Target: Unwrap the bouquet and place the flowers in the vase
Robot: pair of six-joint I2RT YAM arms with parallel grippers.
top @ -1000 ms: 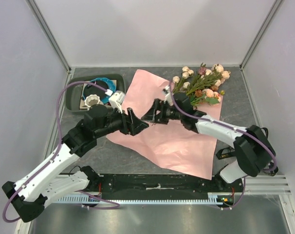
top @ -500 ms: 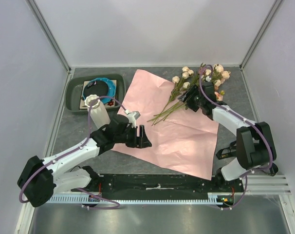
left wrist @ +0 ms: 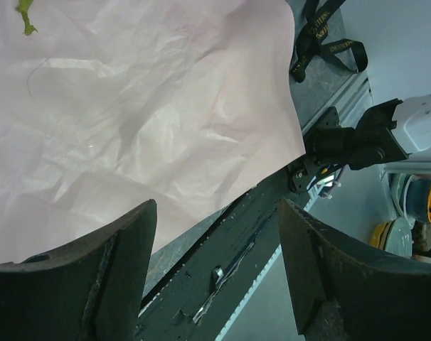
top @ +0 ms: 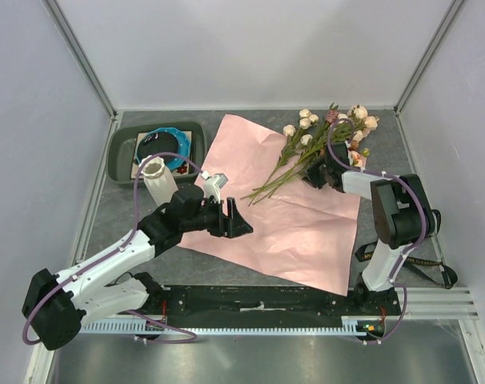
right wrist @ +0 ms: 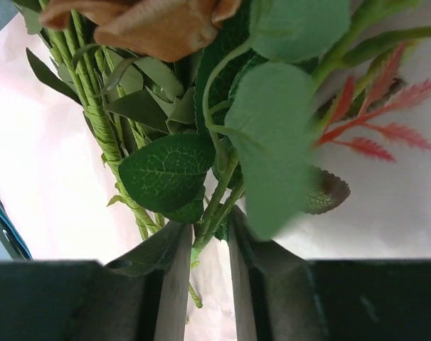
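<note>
The flowers (top: 332,132) lie loose at the back right, stems trailing onto the flat pink wrapping paper (top: 284,218). My right gripper (top: 314,171) is down on the stems. In the right wrist view its fingers (right wrist: 174,270) stand close together with green stems (right wrist: 217,202) pinched between the tips (right wrist: 208,233). The white ribbed vase (top: 158,181) stands upright left of the paper, just behind my left arm. My left gripper (top: 236,220) hovers open over the paper's left edge, nothing between its jaws (left wrist: 215,217). The paper (left wrist: 130,106) fills the upper left of the left wrist view.
A dark grey tray (top: 119,157) holding a blue ring (top: 169,136) sits at the back left. A black ribbon (left wrist: 322,35) lies on the grey table beyond the paper's near right corner. The black rail (top: 258,304) runs along the near edge.
My right gripper swung from the paper's middle back to the flower stems and closed on them. My left arm came down, its gripper still open.
</note>
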